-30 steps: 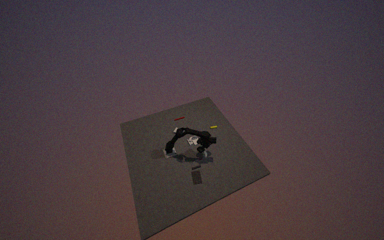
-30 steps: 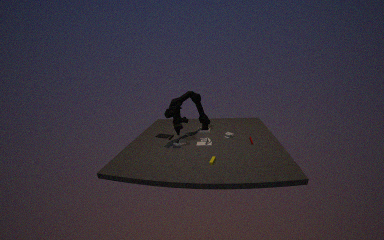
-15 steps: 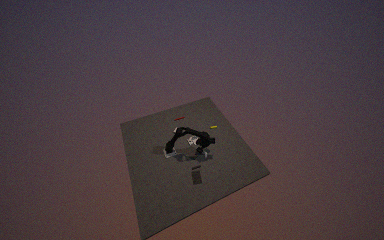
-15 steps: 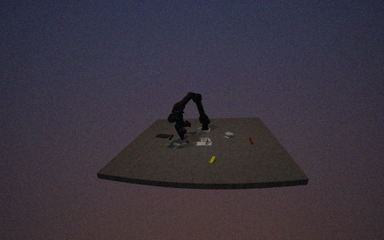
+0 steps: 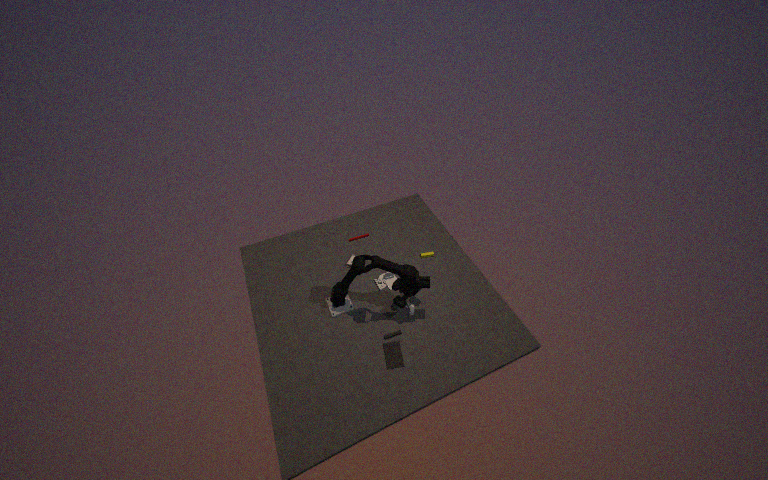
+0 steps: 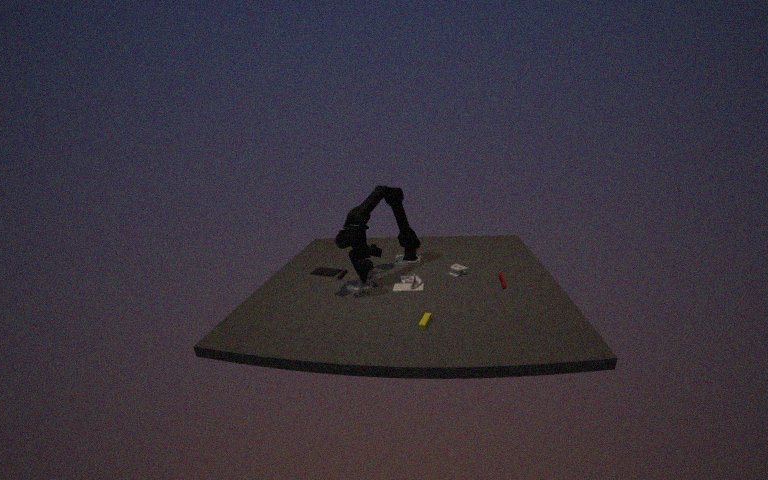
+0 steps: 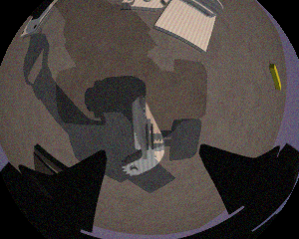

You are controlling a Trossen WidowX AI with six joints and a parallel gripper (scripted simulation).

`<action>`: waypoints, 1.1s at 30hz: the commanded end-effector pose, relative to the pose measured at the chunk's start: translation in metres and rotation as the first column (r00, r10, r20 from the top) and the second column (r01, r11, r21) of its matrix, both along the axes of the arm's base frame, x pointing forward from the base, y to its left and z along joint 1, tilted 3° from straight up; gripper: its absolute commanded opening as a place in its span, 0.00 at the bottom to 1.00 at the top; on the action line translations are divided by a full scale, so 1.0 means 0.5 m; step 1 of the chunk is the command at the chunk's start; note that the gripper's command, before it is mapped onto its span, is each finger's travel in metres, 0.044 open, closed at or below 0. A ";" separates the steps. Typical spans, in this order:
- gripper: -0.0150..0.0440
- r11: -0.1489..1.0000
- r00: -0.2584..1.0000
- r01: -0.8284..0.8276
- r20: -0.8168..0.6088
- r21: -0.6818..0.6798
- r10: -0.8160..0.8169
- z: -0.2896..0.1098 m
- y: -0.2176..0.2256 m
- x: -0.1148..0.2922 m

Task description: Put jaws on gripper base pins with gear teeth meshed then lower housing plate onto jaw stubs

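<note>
My hand (image 5: 400, 303) (image 6: 364, 281) (image 7: 155, 153) is wide open and holds nothing. It points down over a loose white jaw (image 5: 412, 309) (image 6: 357, 286) (image 7: 152, 158) on the bench (image 5: 317, 368) (image 6: 465, 342) (image 7: 234, 115). The jaw is near the white gripper base (image 5: 383, 281) (image 6: 407, 287) (image 7: 186, 25), to its left in the exterior view. A curved piece sits at the base, but I can't tell if it is on a pin. To the right of the base is a small white part (image 5: 351, 260) (image 6: 458, 270), maybe the housing plate. The red stick (image 5: 358, 237) (image 6: 502, 281) is farther right of the base. The yellow block (image 5: 427, 254) (image 6: 424, 321) (image 7: 275, 77) is in front of the base.
</note>
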State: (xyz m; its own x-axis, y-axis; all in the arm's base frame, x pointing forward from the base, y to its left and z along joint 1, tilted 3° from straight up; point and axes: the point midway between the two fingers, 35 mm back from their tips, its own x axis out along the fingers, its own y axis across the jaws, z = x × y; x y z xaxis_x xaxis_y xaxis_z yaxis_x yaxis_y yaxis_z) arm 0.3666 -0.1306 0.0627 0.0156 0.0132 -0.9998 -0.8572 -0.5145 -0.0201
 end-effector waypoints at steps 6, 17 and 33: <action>1.00 1.000 1.000 -0.005 -0.012 0.005 0.005 -0.037 0.002 -0.003; 1.00 1.000 1.000 -0.005 -0.012 0.005 0.005 -0.073 0.003 -0.002; 1.00 1.000 1.000 -0.005 -0.012 0.005 0.005 -0.084 0.003 -0.002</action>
State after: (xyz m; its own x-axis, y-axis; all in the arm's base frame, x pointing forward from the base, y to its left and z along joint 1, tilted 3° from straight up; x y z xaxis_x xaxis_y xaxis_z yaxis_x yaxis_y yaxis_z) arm 0.3666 -0.1298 0.0225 0.0069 0.0163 -0.9998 -0.8564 -0.5161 -0.0144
